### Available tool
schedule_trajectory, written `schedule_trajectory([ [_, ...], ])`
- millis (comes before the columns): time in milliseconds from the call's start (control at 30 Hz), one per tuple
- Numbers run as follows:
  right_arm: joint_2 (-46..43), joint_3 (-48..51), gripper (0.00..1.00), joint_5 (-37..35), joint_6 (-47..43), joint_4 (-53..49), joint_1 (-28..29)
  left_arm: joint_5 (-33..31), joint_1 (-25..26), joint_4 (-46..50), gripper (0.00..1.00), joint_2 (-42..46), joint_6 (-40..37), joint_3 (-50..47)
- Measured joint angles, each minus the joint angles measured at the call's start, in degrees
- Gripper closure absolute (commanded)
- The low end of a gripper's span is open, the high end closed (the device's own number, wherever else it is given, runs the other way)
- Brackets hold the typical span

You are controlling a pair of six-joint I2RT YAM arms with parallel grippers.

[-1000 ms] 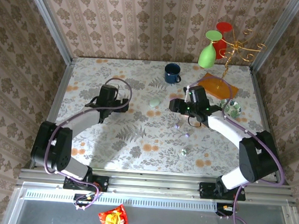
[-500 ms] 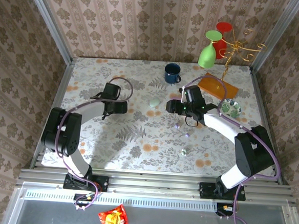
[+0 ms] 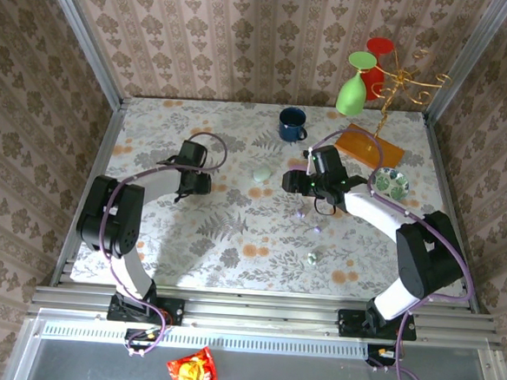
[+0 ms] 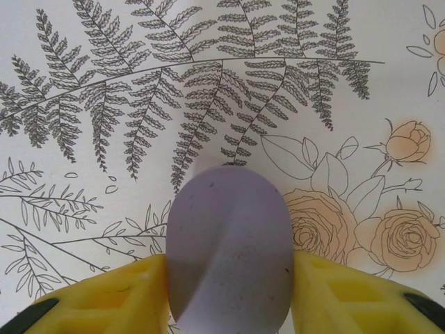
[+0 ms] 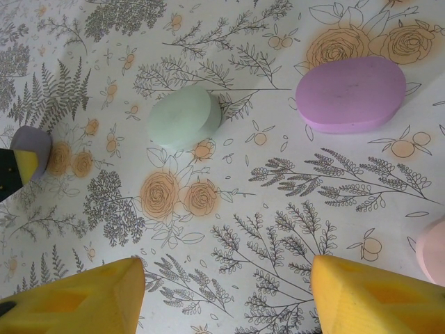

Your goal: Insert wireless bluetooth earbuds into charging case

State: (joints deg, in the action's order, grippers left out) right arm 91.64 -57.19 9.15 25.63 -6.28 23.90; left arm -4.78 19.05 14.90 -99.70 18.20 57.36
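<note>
A pale lilac egg-shaped charging case [image 4: 229, 236] lies on the floral tablecloth. My left gripper [image 4: 229, 278] is shut on it, one yellow finger [image 4: 111, 296] against each side. From above, the left gripper [image 3: 203, 183] sits left of centre. My right gripper [image 3: 294, 182] hovers open over bare cloth, its fingers [image 5: 83, 296] wide apart. Ahead of it lie a mint-green case [image 5: 184, 117] and a purple case [image 5: 351, 94]; the lilac case [image 5: 31, 142] shows at far left. Tiny earbuds [image 3: 300, 214] [image 3: 311, 257] lie loose near the right arm.
A blue mug [image 3: 291, 123] stands at the back. An orange board [image 3: 368, 146], a glass bowl [image 3: 391, 182] and a gold stand holding green and red glasses [image 3: 355, 84] crowd the back right. A pink case [image 5: 434, 250] lies at the right wrist view's edge.
My left gripper has closed from wide open onto the lilac case, and its arm has folded inward. The right arm shifted slightly left early on, then held still.
</note>
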Motion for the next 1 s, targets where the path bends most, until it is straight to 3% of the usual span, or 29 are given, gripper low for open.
schedule_trajectory([
  [267,-0.04,-0.09,0.34,0.13,0.04,-0.22,0.0,0.07,0.15,-2.21,0.59,3.65,-1.99,-2.16],
  [500,-0.74,-0.61,0.34,4.07,1.6,-0.22,0.0,5.16,0.57,-12.59,0.6,11.98,-8.55,-9.03],
  [633,-1.2,-2.25,0.35,9.16,3.61,-0.22,0.0,10.71,1.6,-18.51,0.65,13.22,-14.16,-12.11],
  [1000,-1.27,-4.66,0.34,22.25,8.26,0.37,0.0,34.29,6.25,-31.06,0.64,16.9,-25.4,-18.03],
])
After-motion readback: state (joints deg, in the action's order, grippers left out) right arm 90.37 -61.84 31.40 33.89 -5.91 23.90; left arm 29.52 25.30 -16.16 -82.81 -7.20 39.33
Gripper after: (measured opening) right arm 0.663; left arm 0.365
